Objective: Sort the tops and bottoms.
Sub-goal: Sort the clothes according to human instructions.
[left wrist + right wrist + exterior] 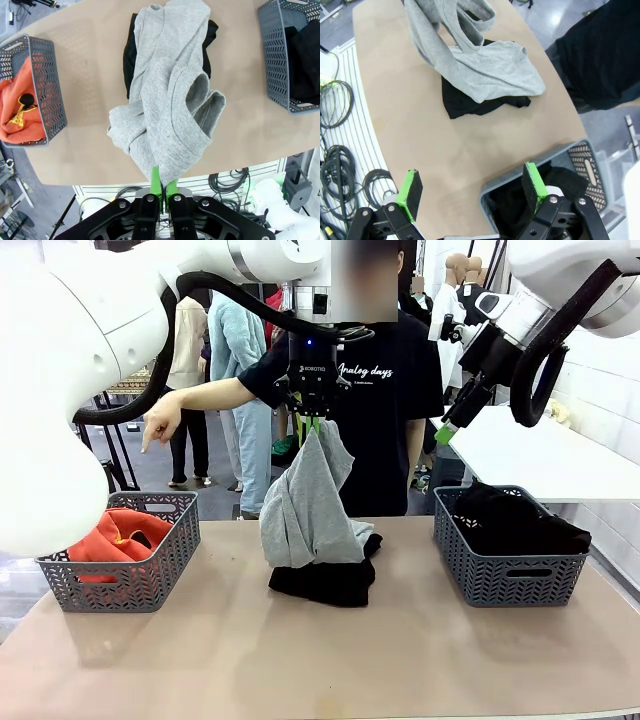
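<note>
Grey sweatshirt (305, 510) in left claw (313, 425)

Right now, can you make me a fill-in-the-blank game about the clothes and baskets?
The left tool is shut on the ____ sweatshirt.
The orange top lies in the basket on the robot's ____ side.
The garment lying under the sweatshirt is ____.
The right tool is not shut but ____.
Missing words: grey, left, black, open.

Sweatshirt (305, 505) draped over loose bottoms (325, 585) at centre, hoodie (120, 535) in left basket (140, 585), other bottoms (510, 525) in right basket (505, 580).
</note>
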Controlling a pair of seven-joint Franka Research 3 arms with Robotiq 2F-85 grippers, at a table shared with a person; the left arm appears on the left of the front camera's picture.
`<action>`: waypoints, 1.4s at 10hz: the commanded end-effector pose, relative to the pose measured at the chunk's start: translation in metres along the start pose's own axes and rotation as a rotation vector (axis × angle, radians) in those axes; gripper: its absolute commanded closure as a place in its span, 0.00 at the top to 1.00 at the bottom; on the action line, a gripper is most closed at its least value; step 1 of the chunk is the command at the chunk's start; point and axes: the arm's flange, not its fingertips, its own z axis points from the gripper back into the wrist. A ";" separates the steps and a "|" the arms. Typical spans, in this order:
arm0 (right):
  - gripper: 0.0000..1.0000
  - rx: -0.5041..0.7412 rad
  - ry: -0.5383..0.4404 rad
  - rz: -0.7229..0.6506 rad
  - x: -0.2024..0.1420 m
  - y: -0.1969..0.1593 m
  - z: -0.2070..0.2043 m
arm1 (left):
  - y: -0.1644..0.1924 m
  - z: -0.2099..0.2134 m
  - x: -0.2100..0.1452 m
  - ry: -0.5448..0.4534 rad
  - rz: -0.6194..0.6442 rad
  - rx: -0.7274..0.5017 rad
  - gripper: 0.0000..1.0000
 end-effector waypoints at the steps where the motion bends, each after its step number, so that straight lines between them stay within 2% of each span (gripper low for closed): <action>1: 1.00 0.000 0.007 -0.001 0.000 0.000 0.000 | 0.004 0.005 -0.004 0.014 -0.002 -0.015 0.00; 11: 1.00 0.000 0.007 -0.001 0.000 0.000 0.000 | 0.000 0.000 0.000 0.000 0.000 0.000 0.00; 14: 1.00 0.000 0.007 -0.001 0.000 0.000 0.000 | 0.027 0.071 -0.021 -0.055 -0.015 0.048 0.00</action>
